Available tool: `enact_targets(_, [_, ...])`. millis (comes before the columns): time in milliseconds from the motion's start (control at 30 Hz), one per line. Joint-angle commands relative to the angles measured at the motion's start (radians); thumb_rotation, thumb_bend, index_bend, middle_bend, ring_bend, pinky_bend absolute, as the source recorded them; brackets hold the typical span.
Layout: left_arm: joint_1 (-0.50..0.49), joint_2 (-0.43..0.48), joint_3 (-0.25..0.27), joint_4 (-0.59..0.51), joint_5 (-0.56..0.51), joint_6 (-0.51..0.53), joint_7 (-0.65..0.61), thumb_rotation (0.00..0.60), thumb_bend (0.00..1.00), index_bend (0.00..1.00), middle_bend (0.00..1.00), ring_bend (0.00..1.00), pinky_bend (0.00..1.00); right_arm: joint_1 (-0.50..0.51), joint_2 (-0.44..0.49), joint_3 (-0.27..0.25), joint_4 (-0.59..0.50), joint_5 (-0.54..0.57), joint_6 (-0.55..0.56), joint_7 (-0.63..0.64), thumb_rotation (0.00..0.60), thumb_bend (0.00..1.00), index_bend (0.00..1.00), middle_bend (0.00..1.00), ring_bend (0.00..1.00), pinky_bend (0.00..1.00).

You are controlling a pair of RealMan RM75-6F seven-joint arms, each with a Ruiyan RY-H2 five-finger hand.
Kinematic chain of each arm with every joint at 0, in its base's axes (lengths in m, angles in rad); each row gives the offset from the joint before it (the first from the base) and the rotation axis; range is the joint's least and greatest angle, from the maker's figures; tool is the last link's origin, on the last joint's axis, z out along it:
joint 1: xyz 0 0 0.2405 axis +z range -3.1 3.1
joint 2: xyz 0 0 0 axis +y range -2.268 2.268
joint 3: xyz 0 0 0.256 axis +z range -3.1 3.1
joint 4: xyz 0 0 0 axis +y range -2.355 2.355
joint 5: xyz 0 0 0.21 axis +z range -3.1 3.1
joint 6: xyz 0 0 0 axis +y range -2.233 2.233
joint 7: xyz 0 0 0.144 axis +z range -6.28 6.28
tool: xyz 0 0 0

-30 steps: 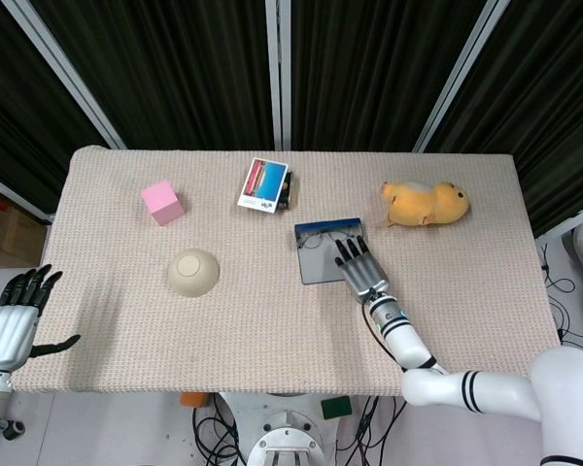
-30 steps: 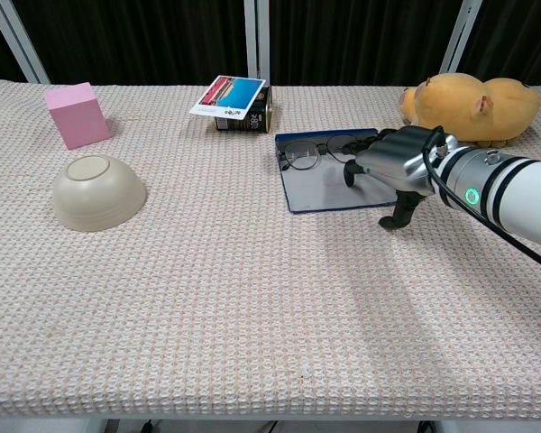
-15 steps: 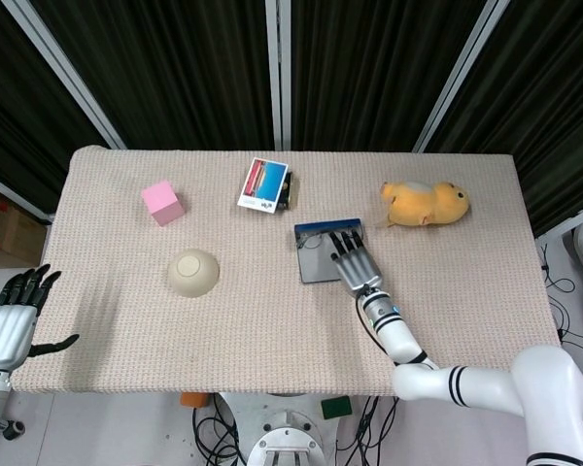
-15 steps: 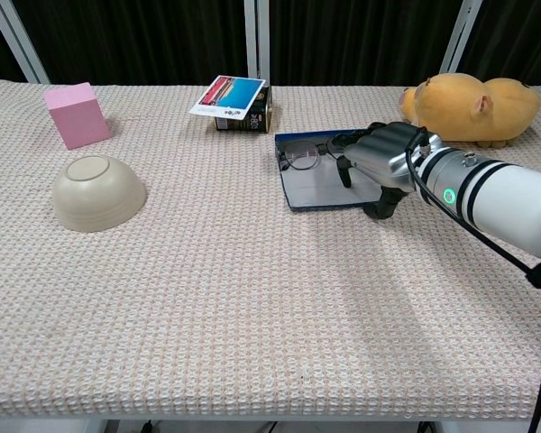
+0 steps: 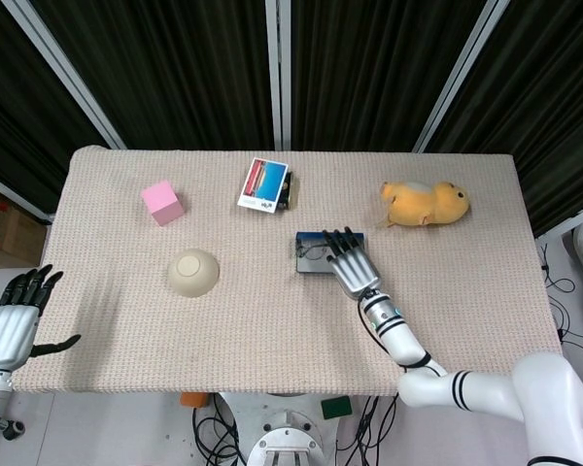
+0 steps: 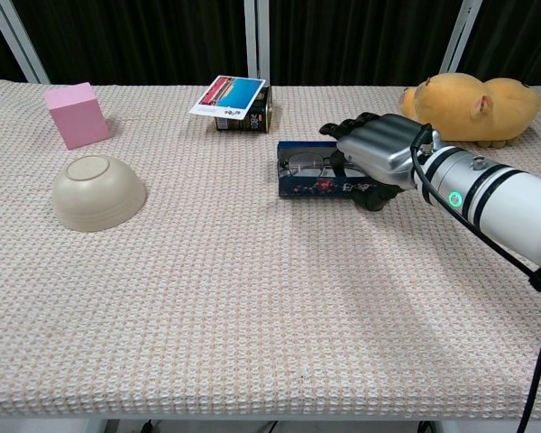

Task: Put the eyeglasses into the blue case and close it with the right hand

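Observation:
The blue case (image 6: 317, 186) lies at the table's middle right with its near flap raised upright, showing a flowered outer face. The eyeglasses (image 6: 303, 164) lie inside, their left lens showing over the flap. My right hand (image 6: 381, 153) reaches over the case's right half, fingers spread above it and thumb against the raised flap, holding it up. In the head view the right hand (image 5: 348, 260) covers about the right half of the case (image 5: 311, 254). My left hand (image 5: 10, 325) hangs off the table's near left corner, fingers apart, holding nothing.
A yellow plush toy (image 6: 469, 108) lies just behind the right arm. A small box with a card on it (image 6: 239, 106) stands behind the case. An upturned beige bowl (image 6: 99, 191) and a pink cube (image 6: 76, 115) sit on the left.
The right hand moved forward over the case and the near flap swung up from flat to upright, hiding much of the glasses. The left hand stayed still.

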Motion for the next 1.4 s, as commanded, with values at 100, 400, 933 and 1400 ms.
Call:
enact_targets(100, [0.000, 0.004, 0.000, -0.011, 0.004, 0.006, 0.010, 0.448, 0.02, 0.09, 0.00, 0.00, 0.08, -0.046, -0.012, -0.025, 0.050, -0.106, 0.055, 0.087, 0.600, 0.52, 0.61, 0.00, 0.00, 0.00])
enact_targets(400, [-0.006, 0.001, 0.004, -0.033, 0.019, 0.005, 0.039, 0.453, 0.02, 0.09, 0.00, 0.00, 0.08, -0.184, 0.062, -0.131, 0.015, -0.295, 0.224, 0.190, 0.600, 0.52, 0.72, 0.00, 0.00, 0.00])
enact_targets(933, [-0.021, -0.006, 0.000, -0.042, 0.008, -0.019, 0.060, 0.455, 0.02, 0.09, 0.00, 0.00, 0.08, -0.313, 0.126, -0.154, 0.064, -0.462, 0.324, 0.318, 0.600, 0.53, 0.85, 0.00, 0.00, 0.00])
enact_targets(1400, [-0.023, 0.012, -0.002, -0.051, -0.011, -0.032, 0.063, 0.460, 0.02, 0.09, 0.00, 0.00, 0.08, -0.264, -0.043, -0.058, 0.318, -0.470, 0.233, 0.384, 0.600, 0.52, 0.77, 0.00, 0.00, 0.00])
